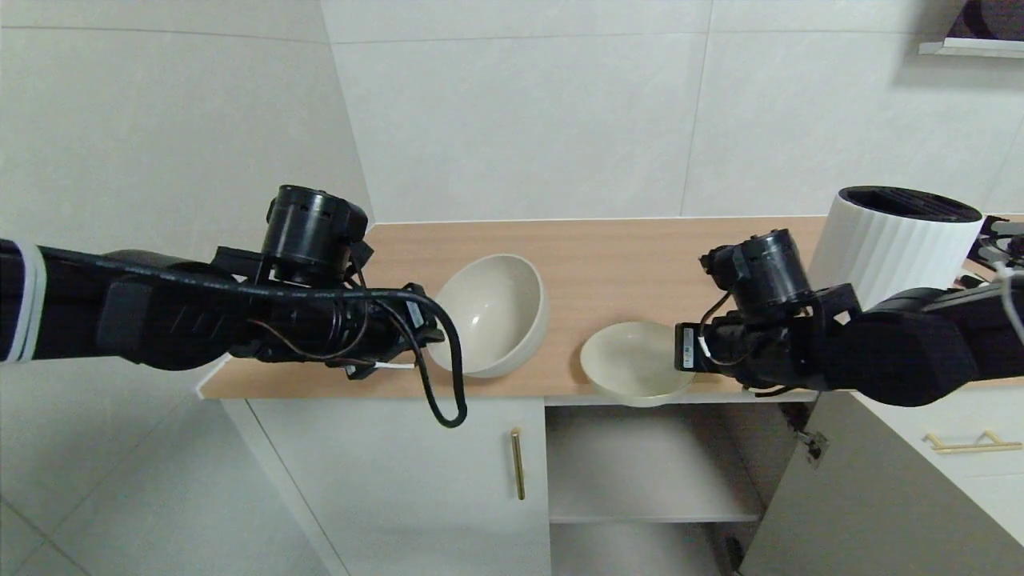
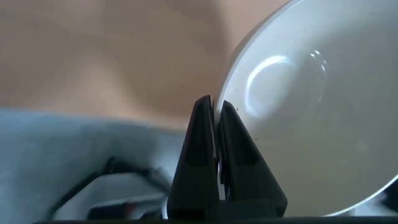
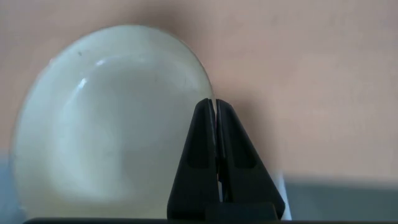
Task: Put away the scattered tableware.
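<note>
Left gripper (image 1: 433,334) (image 2: 214,103): fingers pressed together on the rim of the large cream bowl (image 1: 494,314) (image 2: 311,118), one finger inside the rim and one outside. The bowl is tipped steeply on its side over the wooden countertop (image 1: 616,260), about mid-depth, with its mouth turned toward the left arm; whether its underside touches the countertop cannot be determined. Right gripper (image 1: 682,349) (image 3: 215,103): fingers likewise pinched on the rim of the small pale bowl (image 1: 632,362) (image 3: 106,118). This bowl sits at the countertop's front edge, with its near rim projecting past that edge. A white ribbed canister (image 1: 892,244) stands at the countertop's right end. Below the countertop, an open cabinet shelf (image 1: 640,512) lies under the small bowl.
</note>
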